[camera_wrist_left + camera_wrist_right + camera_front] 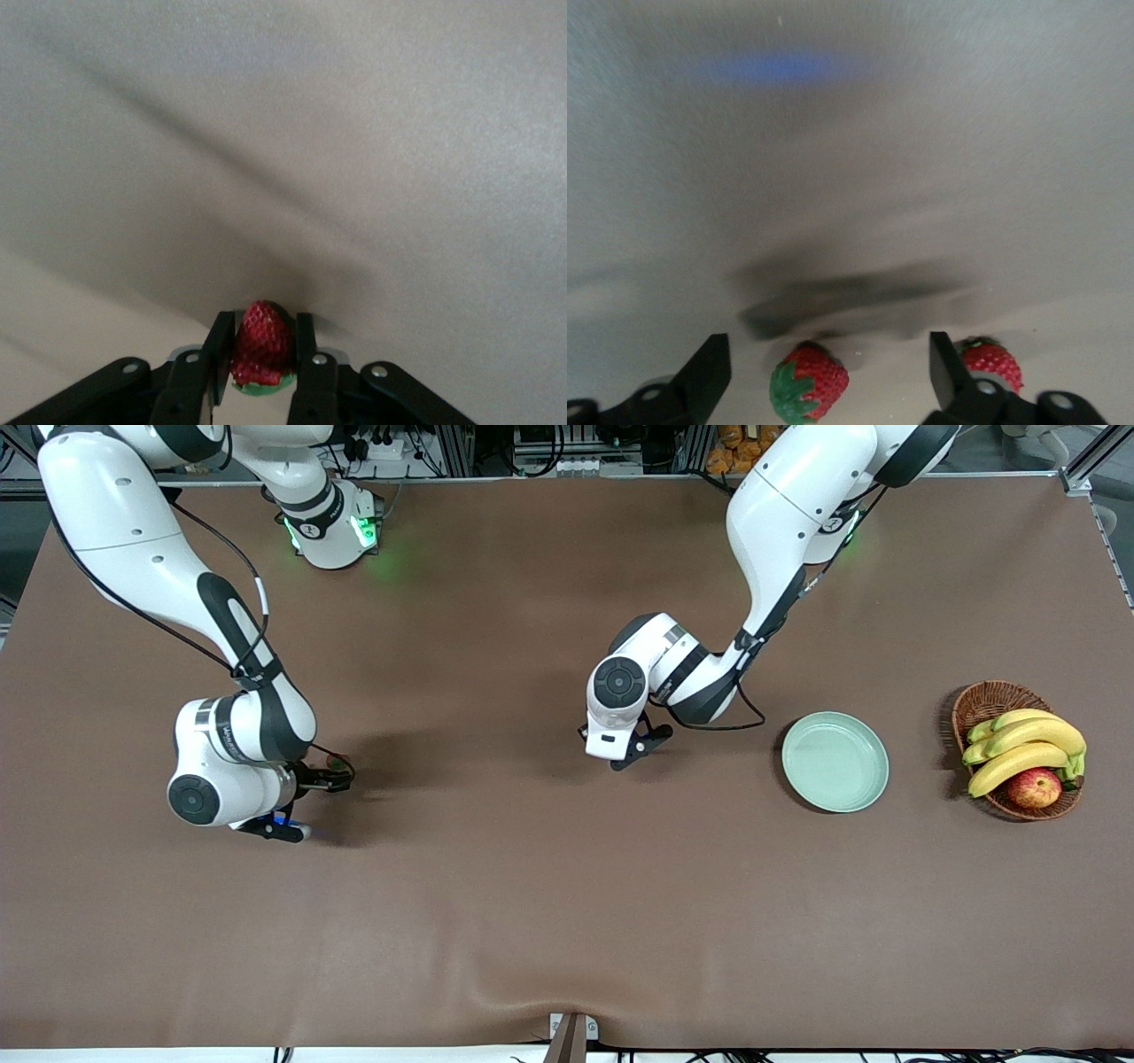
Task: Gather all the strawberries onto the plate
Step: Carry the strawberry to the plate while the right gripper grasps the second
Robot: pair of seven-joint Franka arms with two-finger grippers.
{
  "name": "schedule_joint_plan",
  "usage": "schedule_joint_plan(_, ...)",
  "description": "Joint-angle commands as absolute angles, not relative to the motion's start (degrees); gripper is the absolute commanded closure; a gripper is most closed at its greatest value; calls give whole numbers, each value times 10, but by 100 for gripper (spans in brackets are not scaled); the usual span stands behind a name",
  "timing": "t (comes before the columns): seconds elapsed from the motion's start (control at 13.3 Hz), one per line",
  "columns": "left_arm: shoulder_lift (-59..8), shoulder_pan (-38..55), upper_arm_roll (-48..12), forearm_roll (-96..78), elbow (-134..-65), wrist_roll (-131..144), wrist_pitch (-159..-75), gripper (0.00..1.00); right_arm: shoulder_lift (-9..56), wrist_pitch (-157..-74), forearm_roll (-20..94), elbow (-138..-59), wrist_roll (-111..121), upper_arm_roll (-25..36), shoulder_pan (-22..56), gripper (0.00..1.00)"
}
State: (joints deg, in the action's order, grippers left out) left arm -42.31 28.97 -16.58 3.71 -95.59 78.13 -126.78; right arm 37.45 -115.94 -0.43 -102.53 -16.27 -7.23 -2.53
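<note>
In the left wrist view a red strawberry (263, 341) with a green top sits pinched between the two black fingers of my left gripper (263, 356), which is shut on it, low over the brown table. From the front this left gripper (640, 748) hangs over mid-table, beside the pale green plate (834, 763), which holds nothing. My right gripper (824, 372) stands open just above the table near the right arm's end, with a second strawberry (809, 382) lying between its fingers, untouched. A third strawberry (992, 363) lies just outside one finger. The strawberries are mostly hidden in the front view.
A brown wicker basket (982, 701) with bananas (1028, 746) and a red-yellow apple (1035, 787) stands next to the plate, at the left arm's end of the table. The brown cloth has a fold at its edge nearest the front camera.
</note>
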Motion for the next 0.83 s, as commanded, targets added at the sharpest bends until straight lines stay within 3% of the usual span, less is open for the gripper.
schedule_joint_plan(0.0, -405, 267, -164, 51, -951, 790, -1256, 100, 367, -1130, -13, -1036, -169, -83, -27, 21)
schedule_joint_plan(0.23, -346, 216, -165, 52, -956, 758, -1205, 100, 366, -1111, -13, -1035, -168, -88, -27, 43)
schedule_joint_plan(0.53, -293, 134, -167, 52, -963, 632, -1121, 100, 365, -1114, -11, -1011, -169, -97, -28, 88)
schedule_joint_plan(0.75, -263, 63, -166, 54, -999, 464, -1110, 100, 366, -1121, 8, -960, -170, -137, -26, 99)
